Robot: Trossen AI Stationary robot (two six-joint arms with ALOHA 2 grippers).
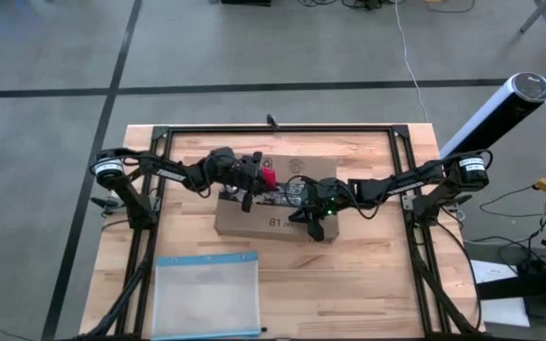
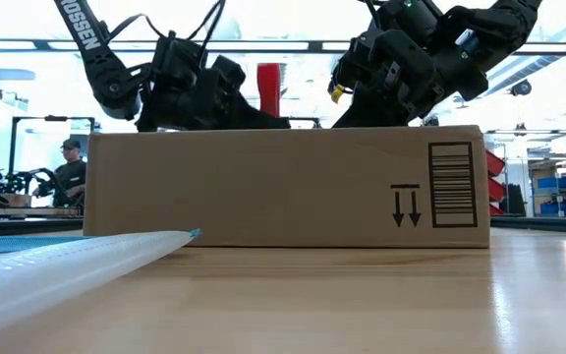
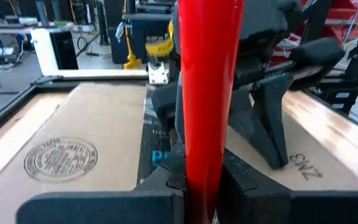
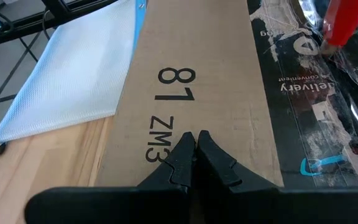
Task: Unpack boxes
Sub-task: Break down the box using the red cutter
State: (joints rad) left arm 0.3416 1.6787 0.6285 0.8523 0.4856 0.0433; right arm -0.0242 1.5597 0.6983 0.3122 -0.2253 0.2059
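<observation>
The brown cardboard box (image 1: 278, 201) lies flat at the table's middle, with a strip of printed tape (image 4: 309, 106) along its top seam. My left gripper (image 1: 257, 180) hovers over the box's far left part, shut on a small red tool (image 3: 207, 93). The tool's lower end (image 4: 326, 43) stands at the tape. My right gripper (image 4: 196, 152) is shut, its tips on the box's top near the front edge, beside the print "ZM3". My left gripper pinches the red tool's shaft (image 3: 199, 163) between its two fingers. The tool stands across the fingers and reaches down toward the box's taped seam. Whether its tip touches the tape, I cannot tell. My right gripper rests its shut fingertips (image 4: 188, 163) on the near top flap (image 4: 185, 118), coming slanting down from the table's right. The box lies flat on the table under them.
A clear plastic pouch with a blue edge (image 1: 207, 294) lies on the table in front of the box, toward the near left. A black frame (image 1: 282, 129) runs round the work area. A person (image 2: 67, 167) sits in the room behind.
</observation>
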